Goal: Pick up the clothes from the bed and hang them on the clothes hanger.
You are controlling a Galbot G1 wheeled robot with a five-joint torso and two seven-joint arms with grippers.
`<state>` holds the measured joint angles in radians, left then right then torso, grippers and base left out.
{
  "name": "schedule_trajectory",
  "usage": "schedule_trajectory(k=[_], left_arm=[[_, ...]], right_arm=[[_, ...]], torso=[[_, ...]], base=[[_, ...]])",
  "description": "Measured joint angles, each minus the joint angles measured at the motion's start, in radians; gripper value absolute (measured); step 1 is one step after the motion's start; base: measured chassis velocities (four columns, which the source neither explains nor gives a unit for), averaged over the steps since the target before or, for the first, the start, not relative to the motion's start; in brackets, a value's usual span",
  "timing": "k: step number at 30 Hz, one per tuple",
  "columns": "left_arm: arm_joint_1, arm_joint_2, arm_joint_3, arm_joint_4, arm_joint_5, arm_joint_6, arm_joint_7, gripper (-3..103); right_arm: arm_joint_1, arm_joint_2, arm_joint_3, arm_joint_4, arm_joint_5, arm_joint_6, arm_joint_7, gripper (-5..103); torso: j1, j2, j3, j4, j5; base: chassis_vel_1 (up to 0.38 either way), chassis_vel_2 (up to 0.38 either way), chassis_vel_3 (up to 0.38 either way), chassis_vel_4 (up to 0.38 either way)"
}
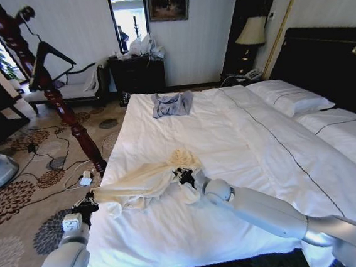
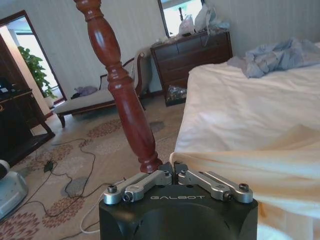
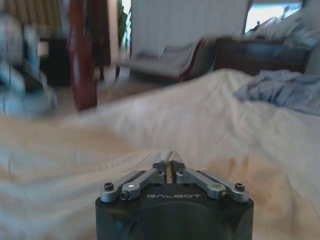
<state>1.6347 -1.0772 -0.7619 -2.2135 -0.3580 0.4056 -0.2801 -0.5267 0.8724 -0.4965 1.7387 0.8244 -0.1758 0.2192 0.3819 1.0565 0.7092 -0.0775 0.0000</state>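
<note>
- At the far left of the head view, the black clothes hanger [image 1: 49,56] hangs high on the tall red-brown wooden pole [image 1: 47,83], in the upper left of the frame.
- The pole leans down to the patterned carpet [image 1: 20,193] just beside the left edge of the bed.
- In the lower left, the left gripper [image 1: 91,203] sits at the bed's left edge. In the left wrist view its fingers [image 2: 159,178] are pressed together, and the gripper [image 2: 174,168] pinches the edge of the cream cloth.
- The cream shirt [image 1: 146,179] lies bunched up on the near left part of the bed, a bit left of the middle of the frame. One end reaches to the left gripper and the other end rises in a small peak by the right gripper.
- The right gripper [image 1: 184,174] is at the middle of the frame, on the right end of the shirt. In the right wrist view its fingers [image 3: 159,175] are almost shut, and the gripper [image 3: 171,165] holds the cream cloth [image 3: 75,165] between its tips.
- The big bed [image 1: 231,160] with white sheets fills the middle and right of the frame.
- A small blue-grey garment [image 1: 172,104] lies far up the bed, well apart from the shirt.
- White pillows [image 1: 291,100] rest at the right, against the dark headboard [image 1: 329,62].
</note>
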Motion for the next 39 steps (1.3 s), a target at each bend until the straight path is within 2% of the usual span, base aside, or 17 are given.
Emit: schedule_trajectory(k=[1, 2, 4, 7, 9, 11, 15, 17, 20, 24, 28, 30, 31, 35, 36, 37, 39], left_arm=[[-0.014, 0.011, -0.004, 0.002, -0.022, 0.0, -0.001, 0], [-0.014, 0.011, -0.004, 0.002, -0.022, 0.0, -0.001, 0], [-0.04, 0.031, -0.013, 0.005, -0.065, 0.001, -0.006, 0], [-0.119, 0.091, -0.034, 0.026, -0.168, 0.01, -0.026, 0], [-0.134, 0.103, -0.037, 0.032, -0.184, 0.013, -0.029, 0], [-0.228, 0.179, -0.049, 0.067, -0.291, 0.016, -0.048, 0], [-0.389, 0.281, -0.047, 0.11, -0.432, 0.013, -0.056, 0], [-0.42, 0.296, -0.043, 0.117, -0.453, 0.012, -0.057, 0], [-0.571, 0.366, -0.014, 0.142, -0.551, 0.0, -0.058, 0], [-0.625, 0.412, 0.006, 0.144, -0.597, 0.017, -0.062, 0], [-0.577, 0.423, 0.0, 0.132, -0.578, 0.029, -0.051, 0], [-0.443, 0.415, -0.02, 0.109, -0.484, 0.062, -0.051, 0], [-0.443, 0.415, -0.02, 0.109, -0.484, 0.062, -0.051, 0], [-0.262, 0.312, -0.016, 0.093, -0.339, 0.098, -0.072, 0], [-0.233, 0.272, -0.012, 0.093, -0.309, 0.099, -0.075, 0], [-0.233, 0.272, -0.012, 0.093, -0.309, 0.099, -0.075, 0], [-0.177, 0.196, 0.003, 0.097, -0.239, 0.107, -0.078, 0]], right_arm=[[-0.003, 0.007, 0.033, -0.005, 0.035, 0.055, -0.013, 3], [-0.003, 0.007, 0.033, -0.005, 0.035, 0.055, -0.013, 3], [-0.004, 0.018, 0.09, -0.007, 0.085, 0.119, -0.028, 1], [0.012, 0.032, 0.199, 0.009, 0.173, 0.172, -0.027, 0], [0.017, 0.034, 0.224, 0.013, 0.19, 0.178, -0.025, 0], [0.039, 0.036, 0.319, 0.023, 0.227, 0.199, -0.016, 0], [0.067, 0.026, 0.443, 0.061, 0.271, 0.216, -0.01, 0], [0.074, 0.023, 0.46, 0.068, 0.276, 0.217, -0.009, 0], [0.132, 0.003, 0.533, 0.111, 0.305, 0.219, -0.008, 0], [0.143, -0.036, 0.564, 0.164, 0.332, 0.214, -0.004, 0], [0.057, -0.072, 0.577, 0.199, 0.295, 0.196, 0.005, 0], [-0.091, -0.096, 0.597, 0.223, 0.192, 0.165, 0.013, -3], [-0.091, -0.096, 0.597, 0.223, 0.192, 0.165, 0.013, -3], [-0.293, -0.083, 0.6, 0.229, 0.1, 0.123, 0.018, 12], [-0.335, -0.071, 0.587, 0.228, 0.082, 0.118, 0.018, 17], [-0.335, -0.071, 0.587, 0.228, 0.082, 0.118, 0.018, 17], [-0.381, -0.046, 0.536, 0.219, 0.049, 0.112, 0.018, 28]], torso=[[0.0, 0.0, 0.0, 0.0, 0.0001], [0.0, 0.0, 0.0, 0.0, 0.0001], [0.0, 0.0, 0.0, 0.0, 0.0], [0.0, 0.0, 0.0, -0.0001, -0.0001], [0.0, 0.0, 0.0, -0.0001, -0.0004], [0.0, 0.0, 0.0, -0.0003, -0.0001], [0.0, 0.0, 0.0, -0.0004, 0.0001], [0.0, 0.0, 0.0, -0.0006, 0.0001], [0.0, 0.0, 0.0, -0.0004, 0.0001], [0.0, 0.0, 0.0, 0.0, -0.0001], [0.0, 0.0, 0.0, 0.0, 0.0], [0.0, 0.0, 0.0, -0.0003, 0.0007], [0.0, 0.0, 0.0, -0.0003, 0.0007], [0.0, 0.0, 0.0, 0.0, 0.0], [0.0, 0.0, 0.0, 0.0, 0.0], [0.0, 0.0, 0.0, 0.0, 0.0], [0.0, 0.0, 0.0, -0.0004, 0.0001]], base=[[0.0, 0.0, 0.0, 0.0], [0.0, 0.0, 0.0, 0.0], [0.0, 0.0, 0.0, 0.0], [0.0, 0.0, 0.0, 0.0], [0.0, 0.0, 0.0, 0.0], [0.0, 0.0, 0.0, 0.0], [0.0, 0.0, 0.0, 0.0], [0.0, 0.0, 0.0, 0.0], [0.0, 0.0, 0.0, 0.0], [0.0, 0.0, 0.0, 0.0], [0.0, 0.0, 0.0, 0.0], [0.0, 0.0, 0.0, 0.0], [0.0, 0.0, 0.0, 0.0], [0.0, 0.0, 0.0, 0.0], [0.0, 0.0, 0.0, 0.0], [0.0, 0.0, 0.0, 0.0], [0.0, 0.0, 0.0, 0.0]])
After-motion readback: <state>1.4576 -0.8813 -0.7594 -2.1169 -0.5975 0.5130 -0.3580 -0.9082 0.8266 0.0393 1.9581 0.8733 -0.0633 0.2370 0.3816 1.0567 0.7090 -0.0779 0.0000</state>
